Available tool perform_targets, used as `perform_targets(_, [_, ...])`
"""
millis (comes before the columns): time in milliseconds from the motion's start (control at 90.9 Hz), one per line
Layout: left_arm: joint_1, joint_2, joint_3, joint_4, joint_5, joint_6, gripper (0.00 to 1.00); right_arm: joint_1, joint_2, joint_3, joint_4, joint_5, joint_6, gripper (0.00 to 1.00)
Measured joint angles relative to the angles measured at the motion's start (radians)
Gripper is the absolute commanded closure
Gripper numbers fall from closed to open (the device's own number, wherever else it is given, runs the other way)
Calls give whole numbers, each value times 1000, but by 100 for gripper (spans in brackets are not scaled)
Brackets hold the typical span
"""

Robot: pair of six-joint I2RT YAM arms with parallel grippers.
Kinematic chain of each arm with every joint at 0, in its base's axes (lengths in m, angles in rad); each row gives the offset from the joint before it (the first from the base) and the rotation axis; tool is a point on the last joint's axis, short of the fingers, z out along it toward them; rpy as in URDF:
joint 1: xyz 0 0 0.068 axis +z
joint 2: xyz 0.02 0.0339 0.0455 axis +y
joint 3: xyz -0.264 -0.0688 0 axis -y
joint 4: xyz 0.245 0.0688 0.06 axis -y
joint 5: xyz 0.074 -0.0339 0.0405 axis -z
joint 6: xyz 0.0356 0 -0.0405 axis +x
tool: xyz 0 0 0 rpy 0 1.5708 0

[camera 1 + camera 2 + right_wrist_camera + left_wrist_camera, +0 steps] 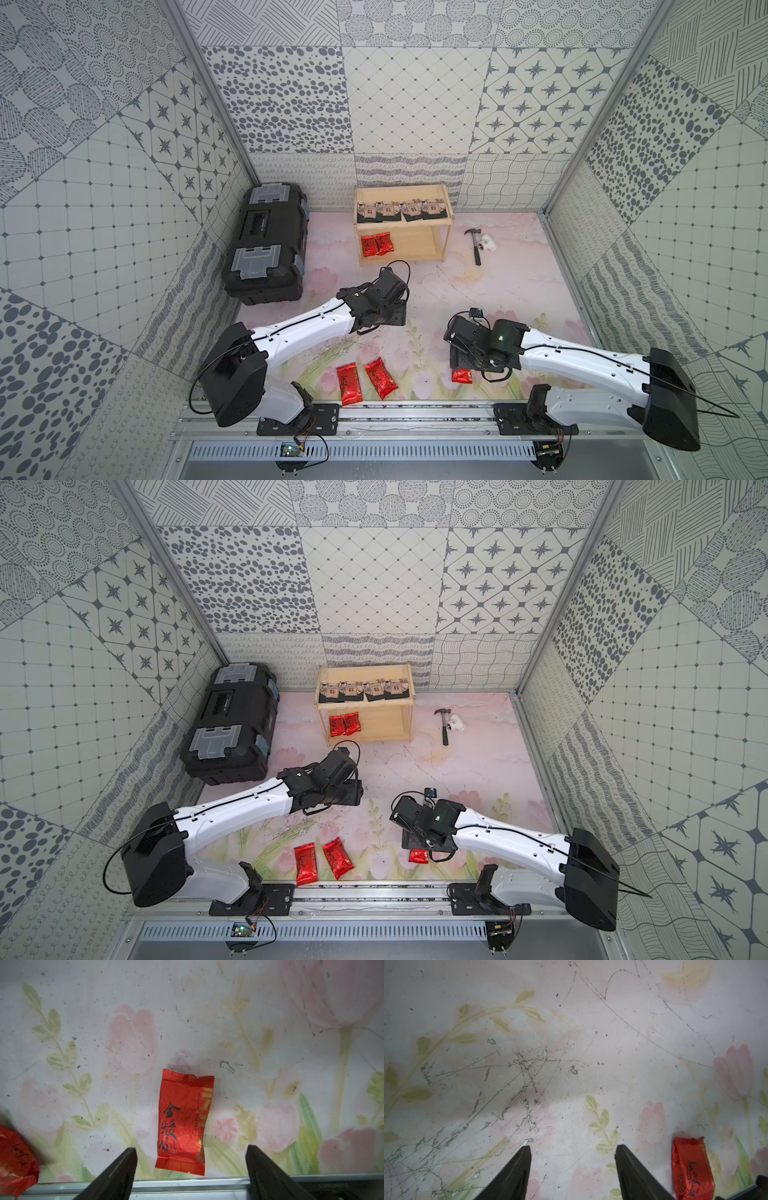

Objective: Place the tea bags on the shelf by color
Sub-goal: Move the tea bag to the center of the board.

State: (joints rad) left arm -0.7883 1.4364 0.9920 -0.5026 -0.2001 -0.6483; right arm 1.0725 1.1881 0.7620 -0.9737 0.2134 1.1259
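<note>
The shelf (399, 192) is standing at twelve o'clock on the desk (507, 286). It is carrying four black sachets (401, 210) in a row on its upper tier and two red pouches (377, 244) on the lower one. Two more red pouches (348, 383) are lying side by side at six o'clock. The right jaws are standing wide apart over a fifth red pouch (182, 1124) at five o'clock, not gripping it. The left jaws are hanging apart over the scratched desk near the centre, holding nothing.
</note>
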Motion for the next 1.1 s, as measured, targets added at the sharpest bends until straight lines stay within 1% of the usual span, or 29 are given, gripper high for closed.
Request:
perform_targets(121, [-3,-9,-1,-14,-53,1,30,10,31,-41,51,-26,26,14])
perform_targets(220, [-3,-13,-4,-21,-91,-2,32,13,82,-58,100,-37,31,19])
perform_targets(297, [-3,-13,-6,-36,-111,-7,33,13,125,-59,141,-39,28,25])
perform_targets(407, [-3,-15,-7,-62,-137,-20,27,13,175,-59,190,-38,28,33])
perform_targets(594, [0,-39,-21,-73,-159,-39,25,13,195,-59,224,-35,12,47])
perform_targets(660, [5,-45,-26,-78,-162,-42,25,13,200,-55,227,-29,3,51])
perform_targets(748, [11,-51,-28,-86,-162,-48,25,10,226,-35,225,-20,-19,53])
perform_targets(924, [31,-64,-34,-90,-154,-55,25,-9,304,52,240,-7,-123,54])
perform_targets(1012, [52,-69,-39,-89,-135,-56,25,-30,349,111,270,-12,-224,54])
perform_targets(1100, [79,-76,-49,-85,-109,-56,24,-57,394,163,341,-32,-360,53])
